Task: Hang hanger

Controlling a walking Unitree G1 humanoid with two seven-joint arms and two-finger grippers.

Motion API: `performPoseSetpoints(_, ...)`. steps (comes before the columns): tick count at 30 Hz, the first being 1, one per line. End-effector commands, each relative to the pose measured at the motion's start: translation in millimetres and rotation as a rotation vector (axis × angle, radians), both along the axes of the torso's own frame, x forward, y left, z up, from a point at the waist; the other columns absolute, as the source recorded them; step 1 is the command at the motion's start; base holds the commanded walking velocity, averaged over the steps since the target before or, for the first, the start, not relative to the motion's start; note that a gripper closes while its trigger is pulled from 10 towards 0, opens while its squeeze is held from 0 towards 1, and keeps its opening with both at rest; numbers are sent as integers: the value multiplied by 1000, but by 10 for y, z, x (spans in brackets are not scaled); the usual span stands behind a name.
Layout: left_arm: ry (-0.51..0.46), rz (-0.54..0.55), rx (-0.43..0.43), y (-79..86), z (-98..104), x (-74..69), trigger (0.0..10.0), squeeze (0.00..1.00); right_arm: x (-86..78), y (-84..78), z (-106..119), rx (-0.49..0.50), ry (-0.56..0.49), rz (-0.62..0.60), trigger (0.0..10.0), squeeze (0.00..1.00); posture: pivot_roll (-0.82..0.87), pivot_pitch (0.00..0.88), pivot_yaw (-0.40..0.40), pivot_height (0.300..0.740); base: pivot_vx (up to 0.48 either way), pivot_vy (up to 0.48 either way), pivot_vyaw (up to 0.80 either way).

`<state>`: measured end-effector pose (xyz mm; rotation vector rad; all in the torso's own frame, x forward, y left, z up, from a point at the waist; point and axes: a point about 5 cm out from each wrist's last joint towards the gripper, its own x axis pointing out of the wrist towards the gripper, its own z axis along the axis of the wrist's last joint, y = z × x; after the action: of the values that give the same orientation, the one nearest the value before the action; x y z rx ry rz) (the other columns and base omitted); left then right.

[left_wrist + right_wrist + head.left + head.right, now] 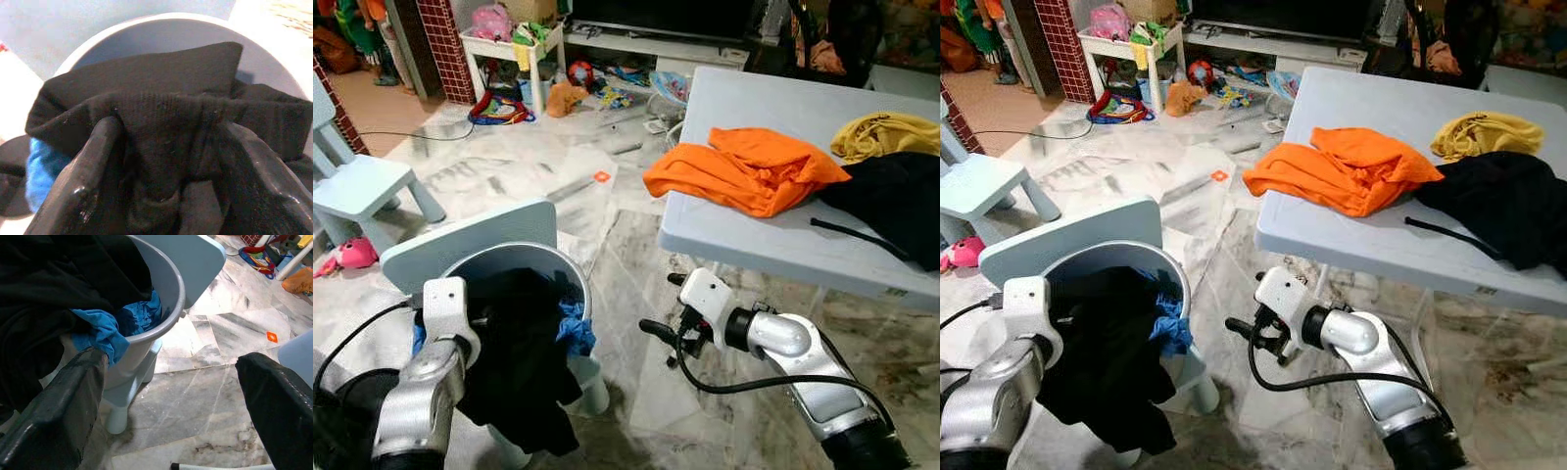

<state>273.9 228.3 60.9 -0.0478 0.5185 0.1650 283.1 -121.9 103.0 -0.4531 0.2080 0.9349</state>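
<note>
Silver arms, white wrist blocks, black cables, black-fingered right claw [656, 333].

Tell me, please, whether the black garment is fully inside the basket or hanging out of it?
Hanging out. The black garment spills over the rim of the basket and drapes down its front, with the left gripper open around a fold of it.

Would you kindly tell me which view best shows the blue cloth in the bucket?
The right wrist view: the blue cloth hangs over the bucket rim, close and unobstructed. Both eye views show a small patch beside the black garment; the left wrist view shows a sliver.
</note>
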Motion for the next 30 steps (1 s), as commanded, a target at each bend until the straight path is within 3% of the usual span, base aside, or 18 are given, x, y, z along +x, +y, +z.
performPoseSetpoints(1, -1, -2, -16, 11, -22, 34, 10000, 0, -13, -10, 36, -6, -11, 13, 10000, 0, -113, 57, -30, 740, 0, 0, 0)
performPoseSetpoints(2, -1, -2, -16, 11, -22, 34, 10000, 0, -13, -10, 36, -6, -11, 13, 10000, 0, -113, 57, -30, 740, 0, 0, 0)
performPoseSetpoints(3, -2, -7, -18, 9, -33, 61, 5451, 0, -16, -10, 37, -6, -11, 13, 10000, 0, -113, 57, -30, 740, 0, 0, 0)
performPoseSetpoints(5, -8, -15, -30, 2, -42, 91, 0, 0, -18, -10, 37, -7, -10, 13, 10000, 0, -115, 59, -29, 740, 0, 0, 0)
performPoseSetpoints(17, -7, -29, -51, 27, -111, 127, 0, 0, -31, -27, 28, -8, -6, 3, 10000, 0, -113, 65, -22, 740, 0, 0, 0)
performPoseSetpoints(30, -85, 28, 12, 82, -84, 4, 0, 0, -14, -10, 20, -6, -8, 4, 10000, 0, -99, 57, -23, 740, 0, 0, 0)
